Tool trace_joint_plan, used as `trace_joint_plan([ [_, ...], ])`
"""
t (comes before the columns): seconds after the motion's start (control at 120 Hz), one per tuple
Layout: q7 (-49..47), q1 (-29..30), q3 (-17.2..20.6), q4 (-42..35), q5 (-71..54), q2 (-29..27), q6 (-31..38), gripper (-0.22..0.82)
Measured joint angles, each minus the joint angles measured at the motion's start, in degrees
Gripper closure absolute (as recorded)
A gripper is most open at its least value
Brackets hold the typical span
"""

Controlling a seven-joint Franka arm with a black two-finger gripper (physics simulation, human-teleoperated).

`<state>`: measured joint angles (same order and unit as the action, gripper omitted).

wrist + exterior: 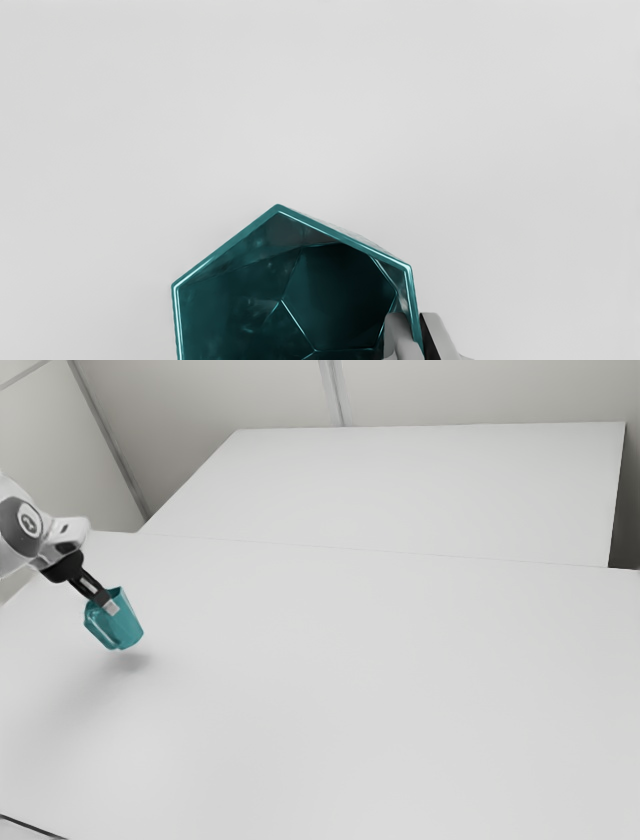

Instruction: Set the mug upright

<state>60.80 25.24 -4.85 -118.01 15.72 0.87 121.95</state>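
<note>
Exterior view, left to right: my black two-finger tool (111,607) pinches the wall of a glossy teal, faceted mug (125,627), one finger inside, one outside. Mug tilted, just above the smooth matte white table (380,680). Judgement: level the base, lower gently, release only once it sits flat.

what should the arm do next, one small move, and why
Probably a small turn of the end effector to level the mug: it hangs tilted, its shadow lying apart from it on the table, and both fingers pinch its wall, one inside, so it should turn with them.
</note>
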Motion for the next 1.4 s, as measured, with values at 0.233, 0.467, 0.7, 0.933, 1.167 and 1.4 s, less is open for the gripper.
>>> trace_joint_plan([
  [0.233, -10.3, -5.5, 0.8, -0.4, -1.0, 0.0, -3.0, 0.79],
  [0.467, -18.3, -8.9, 2.1, -0.6, -3.3, 0.5, -4.0, 0.79],
  [0.7, -24.6, -11.7, 2.4, -0.1, -7.5, 2.5, -2.1, 0.79],
  [0.933, -30.0, -15.4, 2.4, -0.1, -8.9, 3.0, -0.7, 0.79],
  [1.167, -34.0, -16.1, 2.4, 0.0, -9.2, 4.0, -0.1, 0.79],
  [1.4, -37.4, -18.7, 2.5, 0.8, -9.2, 5.3, -0.1, 0.79],
])
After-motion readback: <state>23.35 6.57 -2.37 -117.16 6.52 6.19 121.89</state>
